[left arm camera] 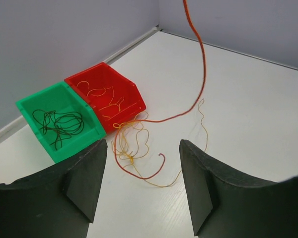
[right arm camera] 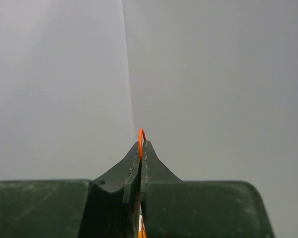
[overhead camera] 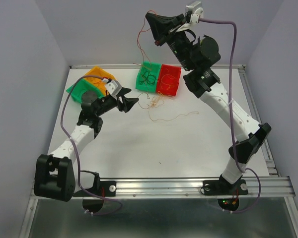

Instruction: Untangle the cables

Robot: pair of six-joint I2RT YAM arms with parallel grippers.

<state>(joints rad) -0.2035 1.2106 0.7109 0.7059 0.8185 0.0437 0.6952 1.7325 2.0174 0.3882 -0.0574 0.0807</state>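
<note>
My right gripper (overhead camera: pixel 150 20) is raised high above the back of the table and shut on a thin red-orange cable (right arm camera: pixel 141 135). That cable (overhead camera: pixel 138 47) hangs down to a loose tangle of orange and red cables (overhead camera: pixel 156 105) on the table in front of the bins. In the left wrist view the held cable (left arm camera: pixel 202 74) rises from the tangle (left arm camera: pixel 131 146). My left gripper (overhead camera: pixel 131 103) is open and empty just left of the tangle, its fingers (left arm camera: pixel 84 178) well above the table.
A green bin (overhead camera: pixel 141 85) holding dark cables (left arm camera: pixel 59 124) and a red bin (overhead camera: pixel 170 90) holding orange cables (left arm camera: pixel 104 94) stand side by side at the back. An orange bin (overhead camera: pixel 100 74) and a green bin (overhead camera: pixel 75 90) sit at the back left behind my left arm.
</note>
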